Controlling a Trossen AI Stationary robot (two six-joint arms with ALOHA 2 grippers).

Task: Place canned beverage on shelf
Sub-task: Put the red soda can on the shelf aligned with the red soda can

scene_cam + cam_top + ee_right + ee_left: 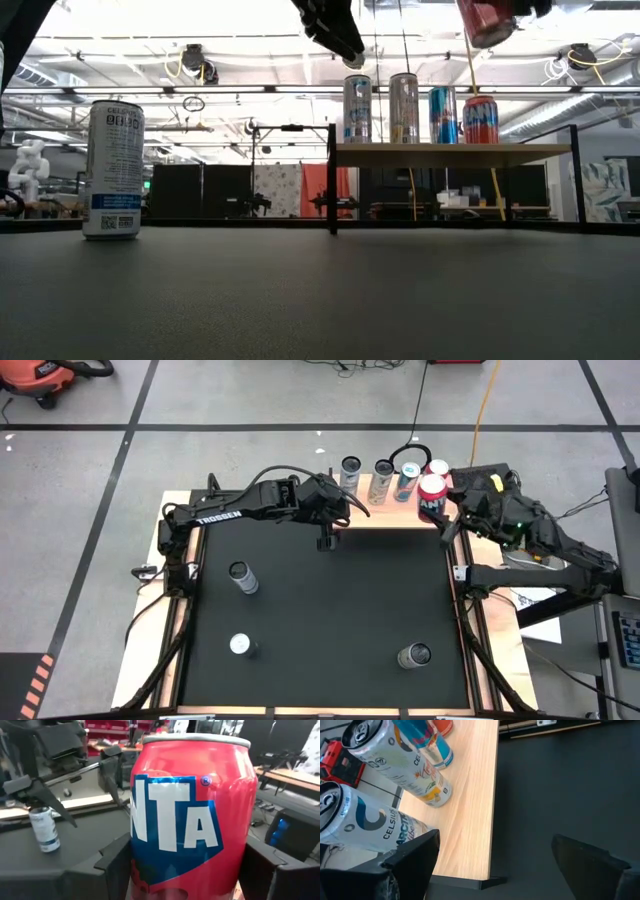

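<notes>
Nearest us, three cans (243, 577) wait on the mat (320, 610). Beyond, the left gripper (327, 542) hangs spread and empty. Farthest, the right gripper (440, 500) pinches a red can (431, 495) above the shelf (450, 154), where four cans (420, 108) stand.

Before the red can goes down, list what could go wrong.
1. The shelf already holds four cans in a row; the red can in the right end effector may knock the one at that end.
2. The open left end effector hangs at the shelf's front; the arms could collide.
</notes>
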